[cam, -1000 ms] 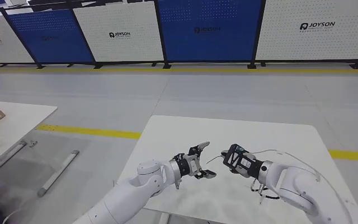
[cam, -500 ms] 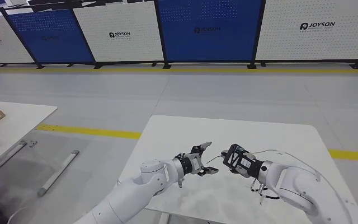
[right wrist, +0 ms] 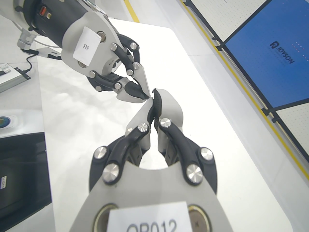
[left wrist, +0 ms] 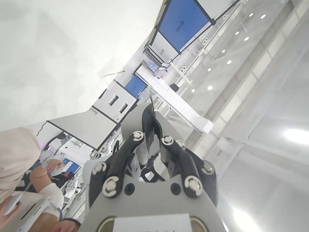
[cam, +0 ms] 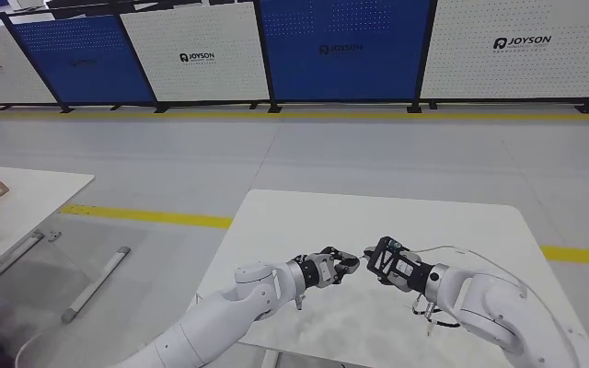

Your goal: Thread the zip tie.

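An industrial test hall: pegboard partition panels (cam: 345, 46), yellow floor line (cam: 147, 216).

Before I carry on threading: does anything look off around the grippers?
Nothing stands out. The left gripper and right gripper are both shut, tip to tip above the table; the zip tie is too thin to judge.

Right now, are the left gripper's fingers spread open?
No, in the right wrist view the left gripper is shut, its fingertips pressed together right beside those of the right gripper.
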`<control>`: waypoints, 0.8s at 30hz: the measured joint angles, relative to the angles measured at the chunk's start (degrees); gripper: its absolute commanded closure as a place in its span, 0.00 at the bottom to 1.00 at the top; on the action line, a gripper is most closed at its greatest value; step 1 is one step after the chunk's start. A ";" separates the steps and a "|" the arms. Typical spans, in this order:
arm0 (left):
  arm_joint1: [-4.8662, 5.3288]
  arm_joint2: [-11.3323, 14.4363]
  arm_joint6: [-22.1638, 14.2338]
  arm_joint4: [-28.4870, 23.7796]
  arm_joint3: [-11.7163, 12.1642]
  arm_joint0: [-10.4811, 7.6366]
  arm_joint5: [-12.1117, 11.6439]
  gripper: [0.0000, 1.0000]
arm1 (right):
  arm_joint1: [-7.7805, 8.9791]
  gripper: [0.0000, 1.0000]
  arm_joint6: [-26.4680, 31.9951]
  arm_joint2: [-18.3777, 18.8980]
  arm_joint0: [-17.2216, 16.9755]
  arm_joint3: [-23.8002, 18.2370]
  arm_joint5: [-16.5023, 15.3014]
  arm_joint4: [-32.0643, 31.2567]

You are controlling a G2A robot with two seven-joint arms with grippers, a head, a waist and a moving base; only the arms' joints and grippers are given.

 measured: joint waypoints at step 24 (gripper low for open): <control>0.55 1.47 0.45 1.17 -0.58 -0.25 0.00 1.00 | 0.00 0.00 0.66 2.47 -2.31 -0.30 -0.01 0.78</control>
